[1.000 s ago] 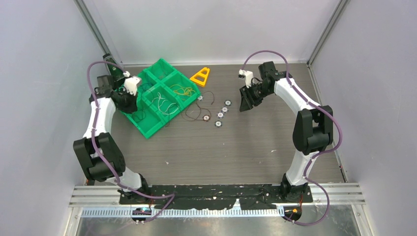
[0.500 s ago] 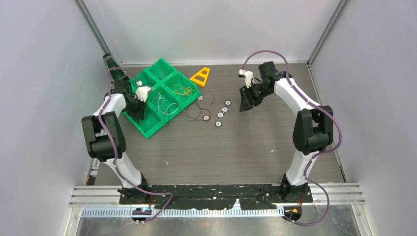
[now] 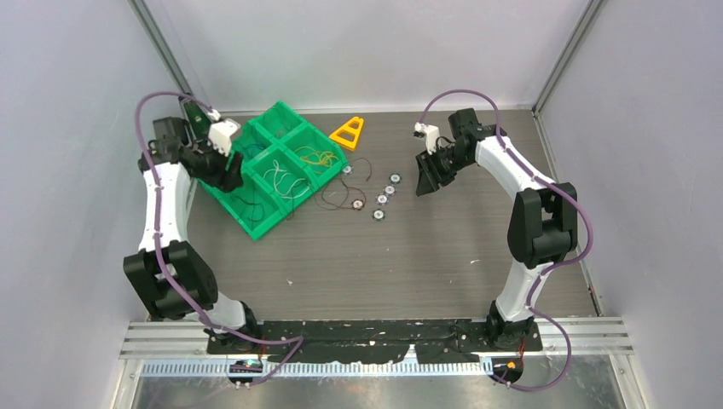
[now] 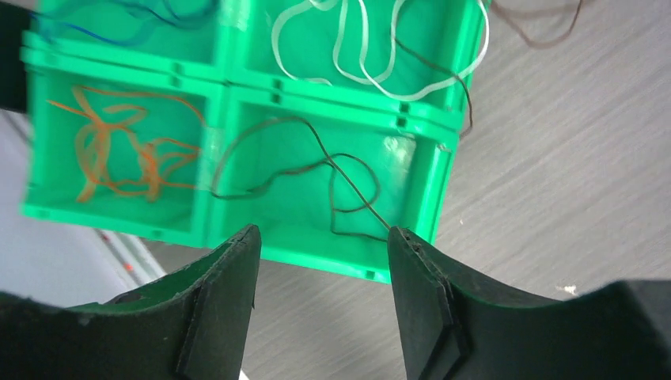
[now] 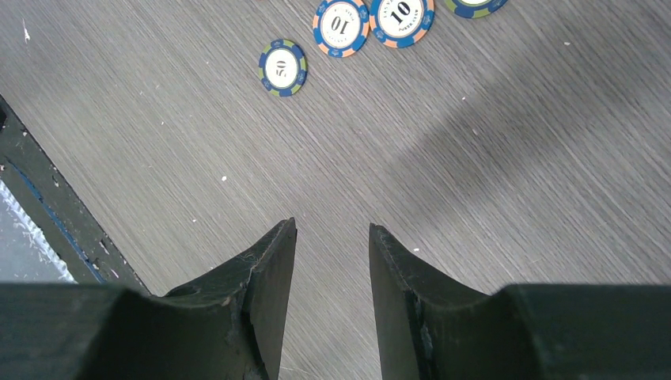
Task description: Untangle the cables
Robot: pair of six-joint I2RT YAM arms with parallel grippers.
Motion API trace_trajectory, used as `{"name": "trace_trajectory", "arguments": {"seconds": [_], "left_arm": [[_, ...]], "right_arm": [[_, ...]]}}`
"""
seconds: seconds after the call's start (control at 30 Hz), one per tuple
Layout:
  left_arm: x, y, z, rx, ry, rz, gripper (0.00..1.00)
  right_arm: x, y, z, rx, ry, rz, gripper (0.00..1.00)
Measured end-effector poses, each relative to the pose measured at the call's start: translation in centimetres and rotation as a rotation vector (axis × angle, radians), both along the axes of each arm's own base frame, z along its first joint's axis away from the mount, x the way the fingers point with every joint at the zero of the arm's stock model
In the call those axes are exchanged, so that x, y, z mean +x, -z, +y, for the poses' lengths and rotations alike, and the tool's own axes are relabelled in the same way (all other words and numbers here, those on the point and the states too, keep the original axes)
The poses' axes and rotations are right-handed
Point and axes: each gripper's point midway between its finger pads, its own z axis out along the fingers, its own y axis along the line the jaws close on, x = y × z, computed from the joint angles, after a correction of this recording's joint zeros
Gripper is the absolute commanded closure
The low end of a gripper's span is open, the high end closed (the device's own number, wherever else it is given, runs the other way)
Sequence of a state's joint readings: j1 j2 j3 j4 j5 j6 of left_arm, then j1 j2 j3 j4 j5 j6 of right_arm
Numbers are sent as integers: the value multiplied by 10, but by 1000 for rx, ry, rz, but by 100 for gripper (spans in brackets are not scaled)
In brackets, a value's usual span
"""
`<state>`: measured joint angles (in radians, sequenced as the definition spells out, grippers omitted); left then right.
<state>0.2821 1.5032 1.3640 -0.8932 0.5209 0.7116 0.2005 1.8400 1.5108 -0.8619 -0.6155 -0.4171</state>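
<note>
Three pale lilac walls box in a grey-brown wood-grain table (image 3: 384,256) that is bare over most of the lower half of the top view. The two white-and-black arms reach up either side of it. A bright green plastic tray with divided compartments (image 3: 256,228) sits skewed at the upper left of that view. The left gripper (image 3: 228,175) hangs over the tray's left edge, while the right gripper (image 3: 424,183) hovers above bare wood at the upper right, well apart from the tray. Most of the thin cables already lie sorted in the tray. In the left wrist view an orange cable (image 4: 111,154) is bunched in the middle-left compartment and a white cable (image 4: 372,59) loops in the one at top centre. A blue cable (image 4: 103,32) is at the top left. A dark brown cable (image 4: 348,170) lies in the compartment straight ahead of the left claw, its straight stretch running diagonally from centre down to the finger on the right of the frame, where its end seems to touch. That claw's jaws stand apart and clamp nothing. The right claw's jaws are parted too, with only wood between them. Loose dark loops of cable (image 3: 341,194) rest on the table just right of the tray, between the two claws and somewhat closer to the right one, so they are probably next. A yellow plastic triangle (image 3: 348,132) and several small blue-rimmed poker chips (image 5: 282,67) lie near them.
</note>
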Motion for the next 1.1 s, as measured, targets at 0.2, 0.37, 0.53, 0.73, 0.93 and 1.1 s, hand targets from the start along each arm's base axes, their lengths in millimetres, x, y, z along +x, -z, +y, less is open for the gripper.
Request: {"name": "trace_trajectory", "arguments": {"seconds": [0.2,0.37,0.53,0.73,0.93,1.1], "left_arm": [[33,-48,8,-44,-58,-99,38],[71,-23,17,-28,-107,-27,41],[72,32,37,42,-159,120,41],[63,40,53,131,-144,155,53],[57,51,59,176,-102,217,66],[52,67,61,185,-82,273,100]], "right_arm": [[0,-1,1,7,-3,2,55],[0,-2,2,11,-4,0,55],[0,-2,2,15,-6,1,55],[-1,-2,3,17,-8,1,55],[-2,-1,1,13,-16,2,55],[-1,2,-3,11,-12,12,55]]}}
